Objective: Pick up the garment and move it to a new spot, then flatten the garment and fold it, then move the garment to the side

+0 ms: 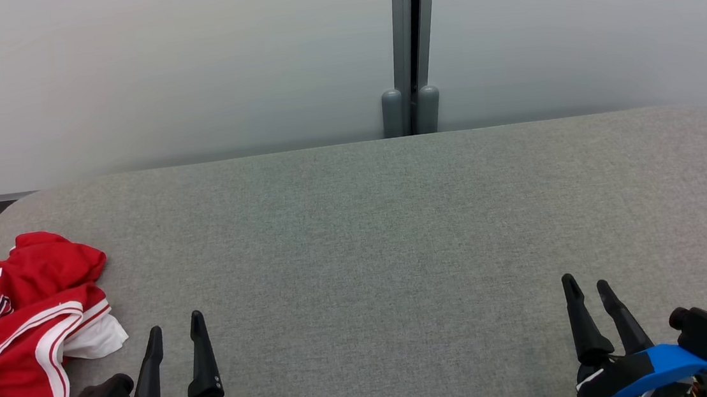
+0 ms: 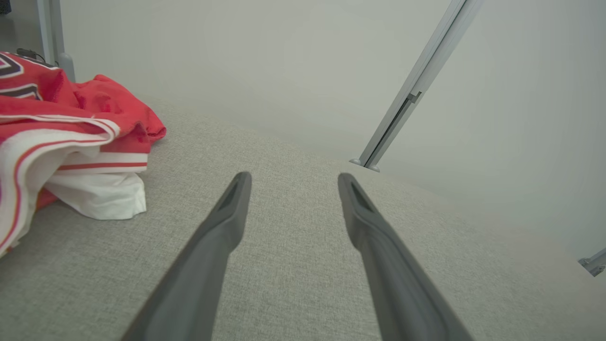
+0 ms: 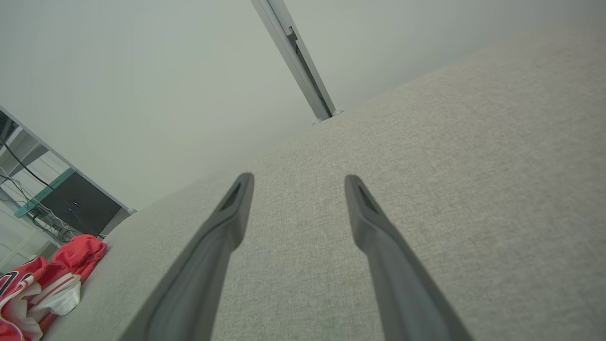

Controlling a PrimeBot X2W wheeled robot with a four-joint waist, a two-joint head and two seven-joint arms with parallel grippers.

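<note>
The garment (image 1: pixel 16 330) is a red jersey with white trim, lying crumpled at the left end of the grey fabric table (image 1: pixel 382 234). It shows at the upper left in the left wrist view as the garment (image 2: pixel 71 128) and at the lower left in the right wrist view as the garment (image 3: pixel 47 279). My left gripper (image 1: pixel 175 323) stands open just right of the jersey, apart from it, nothing between its fingers. My left gripper (image 2: pixel 293 180) hovers over bare fabric. My right gripper (image 1: pixel 585 284) is open at the lower right, far from the jersey. My right gripper (image 3: pixel 298 182) holds nothing.
A pale wall with a grey vertical post (image 1: pixel 407 46) runs behind the table's far edge. The table's rounded left corner (image 1: pixel 15 202) lies just beyond the jersey. Shelving with cables (image 3: pixel 42 199) stands past that corner.
</note>
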